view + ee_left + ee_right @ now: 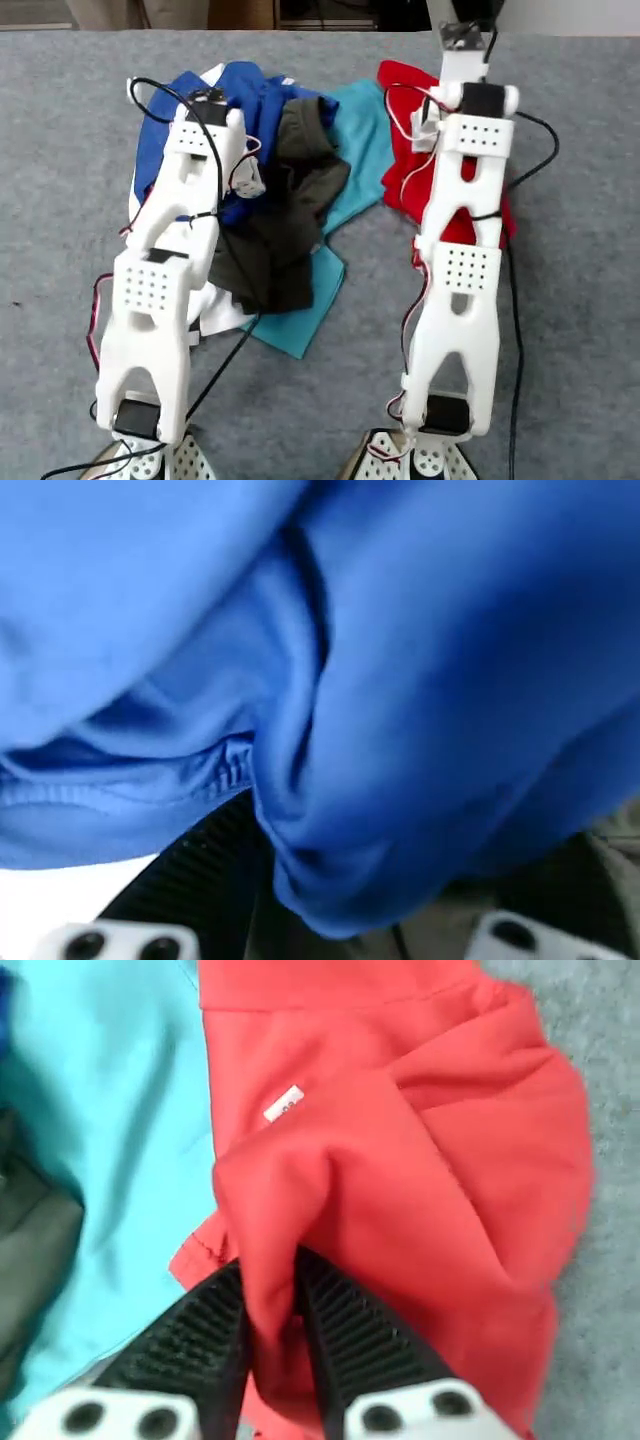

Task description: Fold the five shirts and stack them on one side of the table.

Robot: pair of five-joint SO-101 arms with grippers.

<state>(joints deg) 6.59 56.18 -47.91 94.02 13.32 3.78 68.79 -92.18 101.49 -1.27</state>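
Right wrist view: right tool [268, 1270] pinches red shirt [420, 1160]; its white label [284, 1106] seems printed, unreadable.

A heap of shirts [275, 250] lies on the table [585, 350], its left part under the left arm [150, 300]. The rightmost shirt [400, 100] lies against the heap's right edge, under the right arm [460, 290], with a fold of it held in the right gripper [268, 1265].
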